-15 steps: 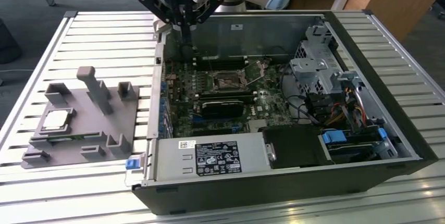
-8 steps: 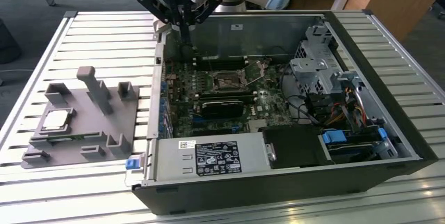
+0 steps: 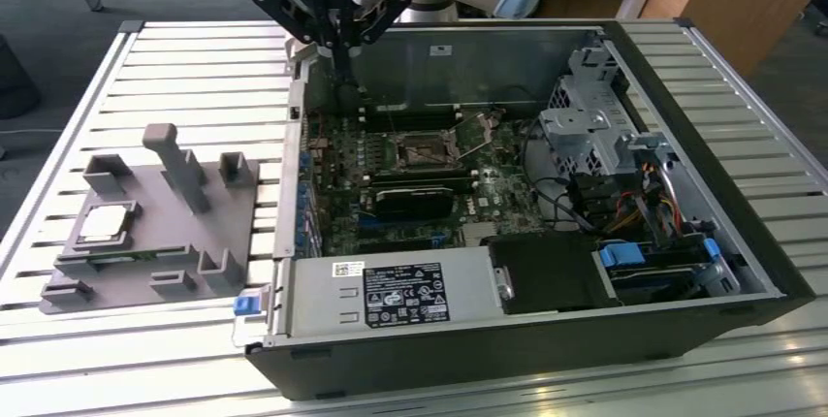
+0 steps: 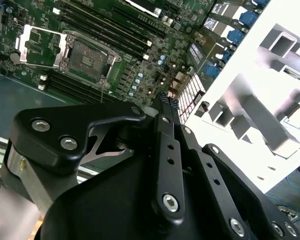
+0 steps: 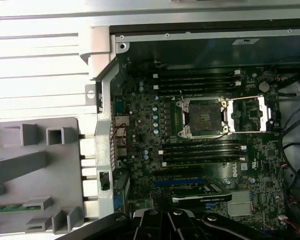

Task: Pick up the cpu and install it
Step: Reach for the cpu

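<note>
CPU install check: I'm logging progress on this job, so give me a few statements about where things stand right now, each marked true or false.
1. The cpu lies on the grey tray, outside the computer case. True.
2. The gripper holds the cpu. False: its fingers are together with nothing between them, and it hangs over the motherboard side of the case.
3. The motherboard socket is open and has no chip in it. True.
4. The grey tray sits on the exterior view's right of the computer case. False: it sits on the exterior view's left.
</note>
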Robot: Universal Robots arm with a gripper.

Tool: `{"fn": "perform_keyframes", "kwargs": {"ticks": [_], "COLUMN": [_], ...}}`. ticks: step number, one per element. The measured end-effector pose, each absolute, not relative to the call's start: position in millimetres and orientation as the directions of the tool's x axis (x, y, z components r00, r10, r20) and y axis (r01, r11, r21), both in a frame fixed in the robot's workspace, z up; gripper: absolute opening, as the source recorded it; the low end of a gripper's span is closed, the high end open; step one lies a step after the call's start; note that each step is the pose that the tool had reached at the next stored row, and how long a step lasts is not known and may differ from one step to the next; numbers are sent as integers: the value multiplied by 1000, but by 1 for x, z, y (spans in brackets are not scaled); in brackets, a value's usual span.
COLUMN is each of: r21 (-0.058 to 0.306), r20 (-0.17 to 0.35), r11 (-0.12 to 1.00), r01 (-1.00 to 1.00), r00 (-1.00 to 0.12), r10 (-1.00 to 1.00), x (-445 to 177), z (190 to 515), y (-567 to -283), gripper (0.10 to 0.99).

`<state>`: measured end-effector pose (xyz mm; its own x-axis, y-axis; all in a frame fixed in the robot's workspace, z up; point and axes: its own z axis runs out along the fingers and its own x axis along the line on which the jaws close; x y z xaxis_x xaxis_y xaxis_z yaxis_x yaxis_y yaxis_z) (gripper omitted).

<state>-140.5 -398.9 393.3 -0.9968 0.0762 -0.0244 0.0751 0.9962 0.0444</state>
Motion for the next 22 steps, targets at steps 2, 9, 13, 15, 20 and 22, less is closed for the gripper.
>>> {"fn": "perform_keyframes", "kwargs": {"ticks": [2, 9, 13, 15, 20, 22], "r21": [44, 44, 44, 44, 44, 44], "r20": [-24, -24, -24, -24, -24, -24], "r11": [996, 996, 996, 996, 996, 996], "r01": [75, 75, 75, 75, 75, 75], "r00": [-997, -997, -997, -997, -997, -997], "r10": [76, 76, 76, 76, 76, 76], "x": [-141, -143, -144, -144, -145, -146], "z": [393, 393, 393, 393, 393, 393], "y": [-399, -399, -399, -399, -399, -399], "gripper": [106, 106, 106, 106, 106, 106]}}
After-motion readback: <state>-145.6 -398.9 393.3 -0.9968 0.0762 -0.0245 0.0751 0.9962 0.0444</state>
